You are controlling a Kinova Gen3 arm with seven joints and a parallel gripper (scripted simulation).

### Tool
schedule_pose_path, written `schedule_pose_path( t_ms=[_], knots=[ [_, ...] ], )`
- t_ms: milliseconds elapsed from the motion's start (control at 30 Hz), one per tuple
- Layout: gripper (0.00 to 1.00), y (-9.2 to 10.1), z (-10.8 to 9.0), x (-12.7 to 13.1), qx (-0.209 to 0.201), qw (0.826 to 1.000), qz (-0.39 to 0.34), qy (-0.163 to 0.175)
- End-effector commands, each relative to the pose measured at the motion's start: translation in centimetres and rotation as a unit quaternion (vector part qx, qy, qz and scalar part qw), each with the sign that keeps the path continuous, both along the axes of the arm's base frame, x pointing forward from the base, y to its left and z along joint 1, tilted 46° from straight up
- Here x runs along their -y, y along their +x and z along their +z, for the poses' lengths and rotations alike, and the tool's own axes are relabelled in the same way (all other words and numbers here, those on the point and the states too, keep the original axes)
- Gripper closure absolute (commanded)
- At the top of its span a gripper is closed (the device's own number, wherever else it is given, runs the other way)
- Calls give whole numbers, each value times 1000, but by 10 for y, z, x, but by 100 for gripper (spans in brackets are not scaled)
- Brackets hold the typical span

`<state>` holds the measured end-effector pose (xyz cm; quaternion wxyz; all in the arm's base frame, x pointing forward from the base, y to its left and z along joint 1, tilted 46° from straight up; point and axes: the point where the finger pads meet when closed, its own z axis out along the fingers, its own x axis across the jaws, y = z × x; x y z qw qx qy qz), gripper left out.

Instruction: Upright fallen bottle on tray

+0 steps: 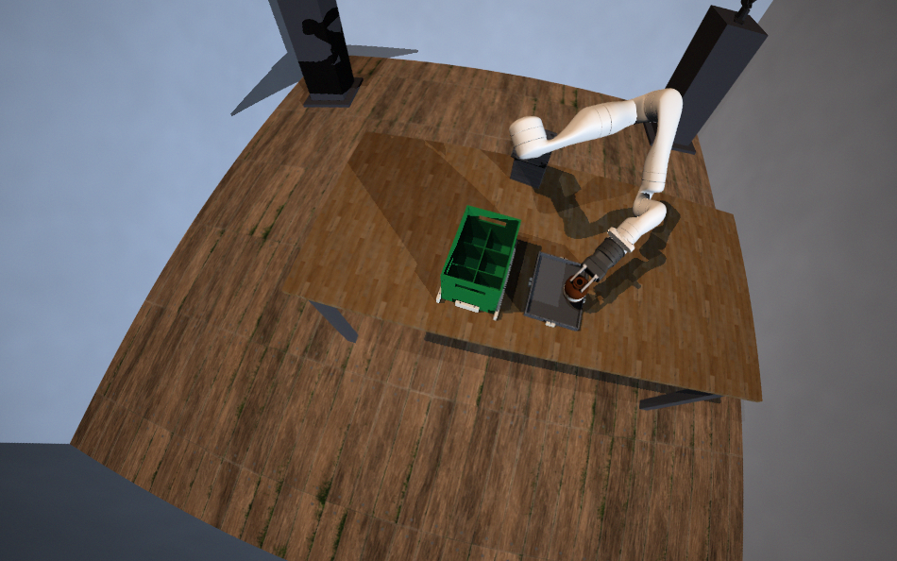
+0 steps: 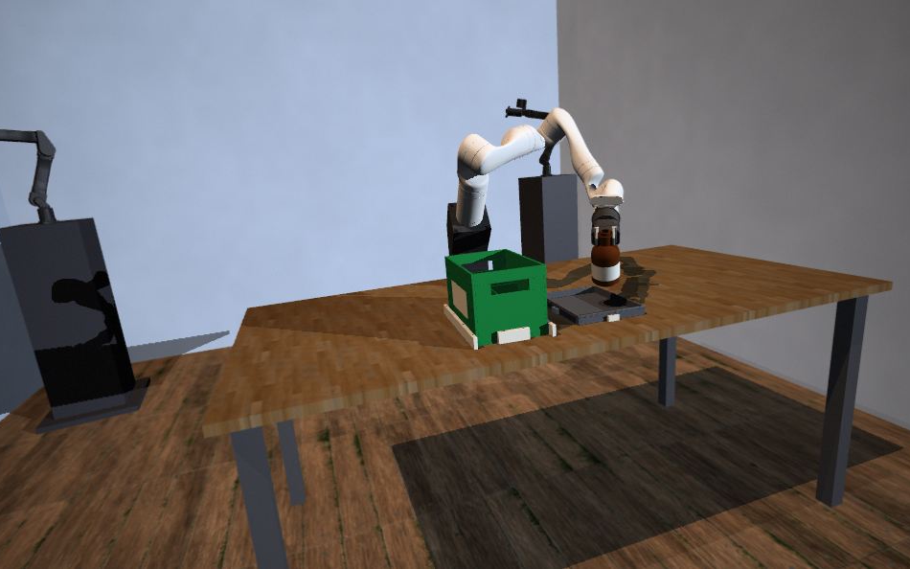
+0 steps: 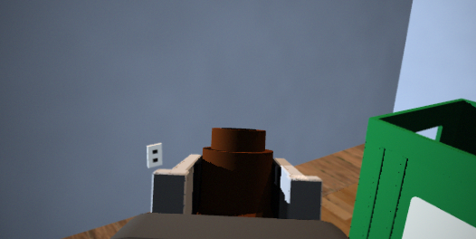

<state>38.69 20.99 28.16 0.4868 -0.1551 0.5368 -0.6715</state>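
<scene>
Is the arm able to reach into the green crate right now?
Probably not: the end effector is shut on the brown bottle, held upright above the tray, beside the crate.

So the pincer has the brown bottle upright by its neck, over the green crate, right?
Not over the crate. The exterior view shows the pincer holding the brown bottle upright by its neck above the grey tray, beside the crate.
</scene>
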Motion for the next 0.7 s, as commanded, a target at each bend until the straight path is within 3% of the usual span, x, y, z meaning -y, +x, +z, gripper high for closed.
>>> schedule_pose_path(
  t_ms=[0,667],
  knots=[
    [100,-1,1,0,0,1000,0,0],
    [100,-1,1,4,0,1000,0,0]
  ],
)
